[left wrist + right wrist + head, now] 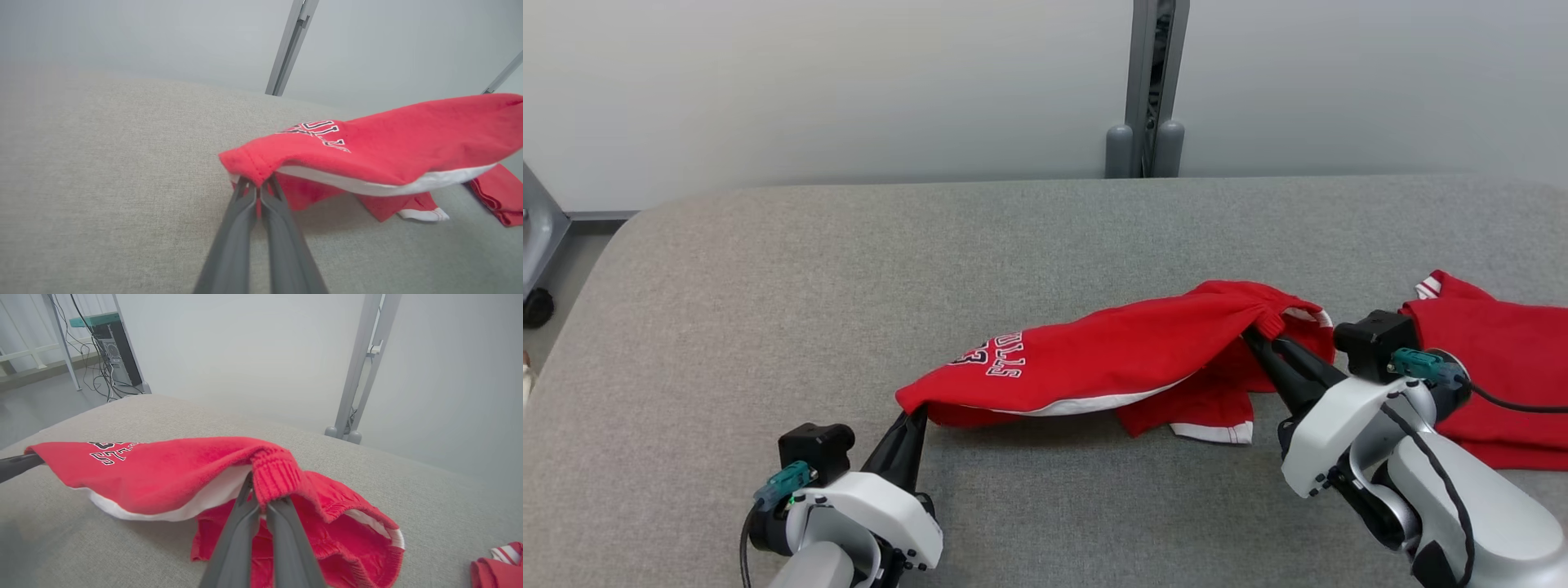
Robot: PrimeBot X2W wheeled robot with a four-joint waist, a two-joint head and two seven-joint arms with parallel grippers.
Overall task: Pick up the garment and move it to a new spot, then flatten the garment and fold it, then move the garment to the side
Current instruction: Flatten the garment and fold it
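Red soft knit hangs between your two pincers: the garment (1111, 351) is up off the table (809, 269), slung like a hammock. L pincer (913, 416) is pinched tight on a hem corner (245, 163) right at its tips. R pincer (1260, 331) is clamped on the ribbed waistband (273, 473), w/ cloth draped over and past its tips. A loose leg (1201, 420) w/ white trim dangles below and between them and reaches the table.

Risks, as I judge them:
- L grip looks thin, just a bit of hem in the jaws, so a sharp pull apart could strip it out.
- R grip may hold more than one layer, so the waistband could land twisted or doubled when you flatten.
- The leg can drag and tuck under the body on set-down.
- A second red piece (1503, 359) lies just right of the R pincer, by its wrist. Swing that way and you may snag it or mix the two.

Materials:
- Garment: matte knit, thick enough to hold a curve.
- Side panel: white, showing along the lower edge.
- Waistband: chunky rib.
- Lettering (992, 357): black and white, near the L pincer end.
- Table: grey woven cover w/ a rounded corner. It prob. has some grip, so cloth won't slide freely.
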